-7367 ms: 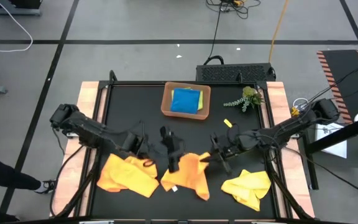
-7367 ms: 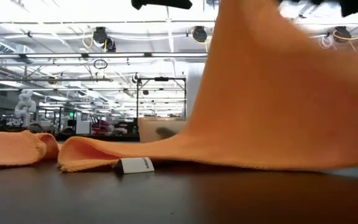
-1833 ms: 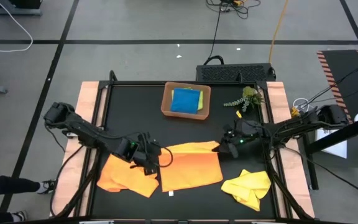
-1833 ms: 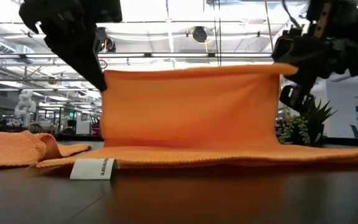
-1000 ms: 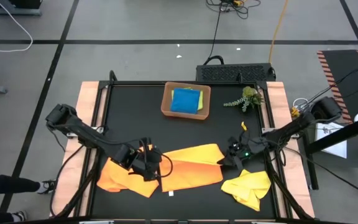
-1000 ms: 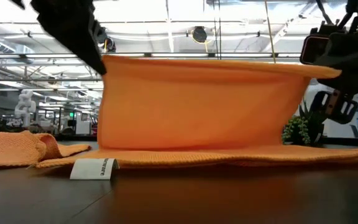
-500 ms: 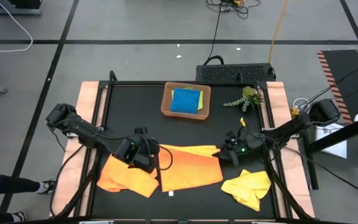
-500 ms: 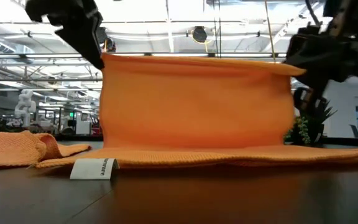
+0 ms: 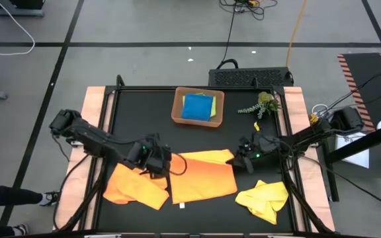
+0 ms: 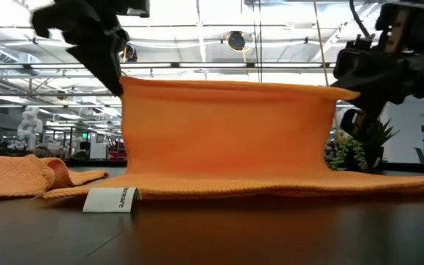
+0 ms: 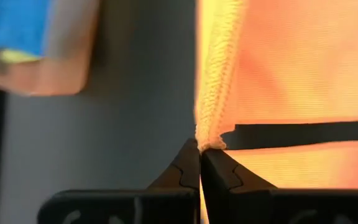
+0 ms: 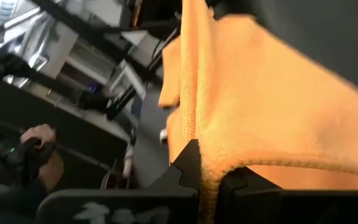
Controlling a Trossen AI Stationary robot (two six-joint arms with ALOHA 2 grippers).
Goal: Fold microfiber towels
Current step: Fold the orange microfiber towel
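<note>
Orange cloth dominates the middle of the black tabletop [image 9: 137,112]: from above, the orange towel [image 9: 204,175] lies near the front edge, its back edge lifted between the two arms. The left gripper [image 9: 166,160] is pinched tight on the towel's back left corner, and the right gripper [image 9: 233,158] is clamped on the back right corner. A second orange towel [image 9: 134,185] lies crumpled toward the front left corner, just beside the held one, and a yellow towel [image 9: 264,198] is bunched toward the front right corner. Near the back edge stands a brown tray [image 9: 177,109] with a blue towel [image 9: 197,107] in it; a plant sprig [image 9: 262,106] lies to its right, well apart from the grippers. Bare tabletop stretches between the tray and the raised edge.

At table height, the orange towel [image 10: 227,132] stands like a curtain, its top edge stretched level between the two dark grippers, its lower part flat on the surface with a white label [image 10: 111,199] in front. The other orange towel [image 10: 13,173] sits low to one side.

Past the left wrist, the fingers [image 11: 219,171] meet on the towel's hem [image 11: 213,87], with the tray [image 11: 61,56] blurred beyond.

Past the right wrist, the fingers [image 12: 188,165] are closed on a fold of the orange towel [image 12: 266,106]; a person's hand [image 12: 39,146] shows in the room behind.
</note>
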